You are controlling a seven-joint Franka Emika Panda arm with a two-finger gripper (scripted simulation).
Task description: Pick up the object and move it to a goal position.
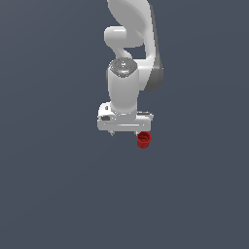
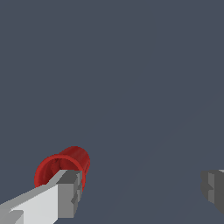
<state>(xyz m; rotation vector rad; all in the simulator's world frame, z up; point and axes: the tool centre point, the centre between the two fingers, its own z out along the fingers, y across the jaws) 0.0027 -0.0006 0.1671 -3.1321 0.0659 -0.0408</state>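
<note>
The object, a small dark-red cup (image 1: 143, 139), sits just below the white gripper (image 1: 127, 132), toward the exterior view's right. In the wrist view the cup (image 2: 65, 162) shows its open rim and part of its side. One grey fingertip (image 2: 68, 192) overlaps the cup's rim; the other fingertip (image 2: 213, 186) is far from it. The gripper (image 2: 142, 190) is open wide and holds nothing. The cup is off to one finger's side, not centred in the gap. I cannot tell whether the finger touches it.
The white arm (image 1: 127, 73) reaches down from the top of the exterior view. A plain dark grey-blue surface (image 1: 58, 194) fills the rest of both views. No goal marker shows.
</note>
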